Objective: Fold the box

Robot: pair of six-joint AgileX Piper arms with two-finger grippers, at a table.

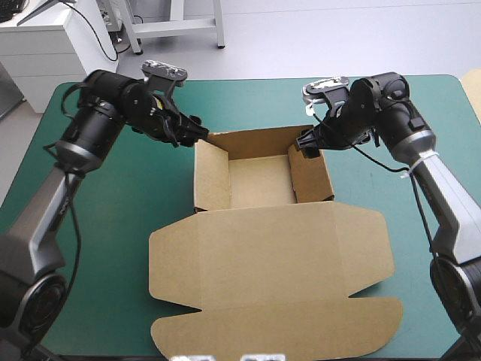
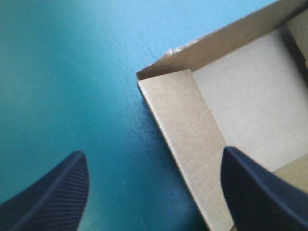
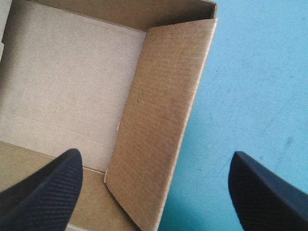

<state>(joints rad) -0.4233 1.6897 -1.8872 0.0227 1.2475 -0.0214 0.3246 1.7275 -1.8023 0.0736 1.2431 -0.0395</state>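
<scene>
Straddling: my left gripper has its jaws released over the far left corner of the box. The left side wall runs between its fingers.
Right gripper: jaws spread too, grasping nothing. The right side wall lies between its fingers.
Contact: I cannot tell whether any finger touches the board.
Box: an open tray under and ahead of both grippers, with its lid flat, reaching back towards me.
Edges: each gripper has one finger over the tray floor and one outside the wall.
Open room: bare teal-green cover lies outward of each outer finger.
Count: one box, two grippers, four fingers. I see three raised walls.
</scene>
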